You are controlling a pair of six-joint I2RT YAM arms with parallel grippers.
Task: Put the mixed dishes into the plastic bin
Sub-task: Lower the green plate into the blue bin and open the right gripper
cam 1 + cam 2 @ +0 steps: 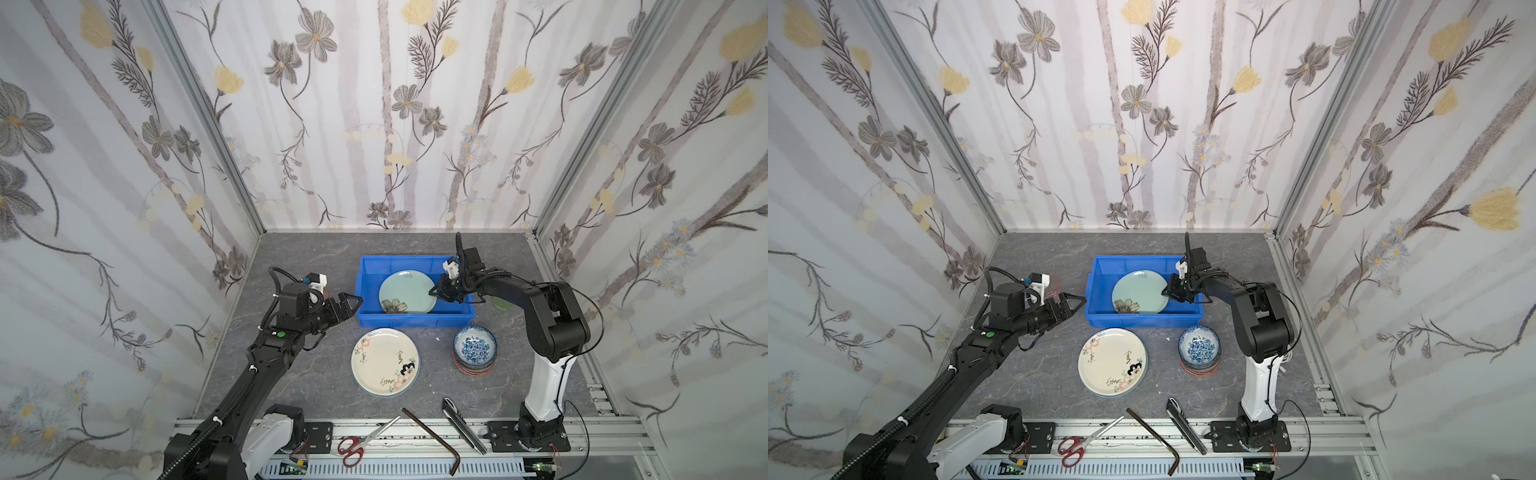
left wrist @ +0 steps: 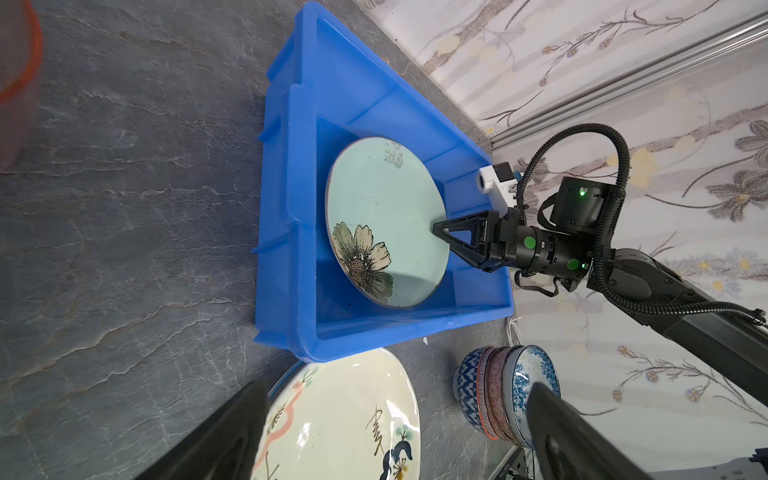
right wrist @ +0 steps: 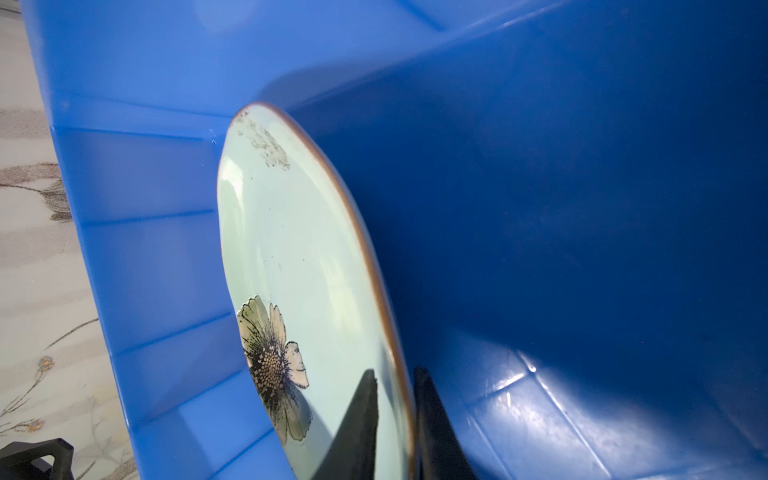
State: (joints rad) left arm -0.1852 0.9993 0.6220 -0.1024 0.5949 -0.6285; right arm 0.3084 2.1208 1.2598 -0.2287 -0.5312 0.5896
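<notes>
The blue plastic bin (image 1: pixel 415 326) (image 1: pixel 1142 322) (image 2: pixel 282 208) stands mid-table. Inside it a mint-green flowered plate (image 1: pixel 405 291) (image 1: pixel 1138 293) (image 2: pixel 386 216) (image 3: pixel 291 249) leans tilted, its lower edge on the bin floor. My right gripper (image 1: pixel 433 291) (image 1: pixel 1165 291) (image 2: pixel 436 228) (image 3: pixel 395 374) straddles the plate's raised rim, jaws slightly apart from it. My left gripper (image 1: pixel 353 301) (image 1: pixel 1079 301) (image 2: pixel 395 399) hovers wide open and empty beside the bin's left wall. In front of the bin lie a white scribbled plate (image 1: pixel 384 361) (image 1: pixel 1113 361) (image 2: pixel 345 415) and a stack of patterned bowls (image 1: pixel 474 347) (image 1: pixel 1199 347) (image 2: pixel 507 390).
A clear red-rimmed tumbler (image 2: pixel 16 83) stands left of the bin. Red-handled scissors (image 1: pixel 353 449), a bent hex key (image 1: pixel 436 440) and a metal bar (image 1: pixel 463 424) lie along the front rail. A white cable (image 2: pixel 513 328) shows by the bin's corner. Wallpapered walls enclose three sides.
</notes>
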